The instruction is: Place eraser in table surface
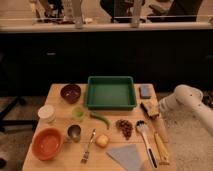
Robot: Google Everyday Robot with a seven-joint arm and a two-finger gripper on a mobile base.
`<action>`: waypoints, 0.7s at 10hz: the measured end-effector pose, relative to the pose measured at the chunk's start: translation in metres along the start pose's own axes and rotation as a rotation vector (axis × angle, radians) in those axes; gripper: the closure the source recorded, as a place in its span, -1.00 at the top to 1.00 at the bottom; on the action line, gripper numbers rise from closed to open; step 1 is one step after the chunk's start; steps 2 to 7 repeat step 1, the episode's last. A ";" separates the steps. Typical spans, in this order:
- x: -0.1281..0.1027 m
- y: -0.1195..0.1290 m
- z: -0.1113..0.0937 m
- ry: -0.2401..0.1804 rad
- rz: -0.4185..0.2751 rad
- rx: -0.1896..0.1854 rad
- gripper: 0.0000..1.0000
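Hovering at the table's right edge, your gripper sits low over the table surface; whether it grips anything, you can't tell from this view. Eraser lies flat on the wood just behind the gripper, beside the green tray that is off to the gripper's left. Utensil lies just in front of it, grapes front-left, blue-grey cloth further forward.

High frontal view down onto table surface; gripper right.
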State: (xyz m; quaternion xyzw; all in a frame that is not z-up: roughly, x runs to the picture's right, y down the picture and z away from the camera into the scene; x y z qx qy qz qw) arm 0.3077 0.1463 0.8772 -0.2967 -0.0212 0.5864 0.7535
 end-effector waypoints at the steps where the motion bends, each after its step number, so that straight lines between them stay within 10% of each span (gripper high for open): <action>1: 0.000 0.000 0.000 0.000 0.000 0.000 0.38; 7: 0.000 0.000 0.000 0.000 0.000 0.000 0.38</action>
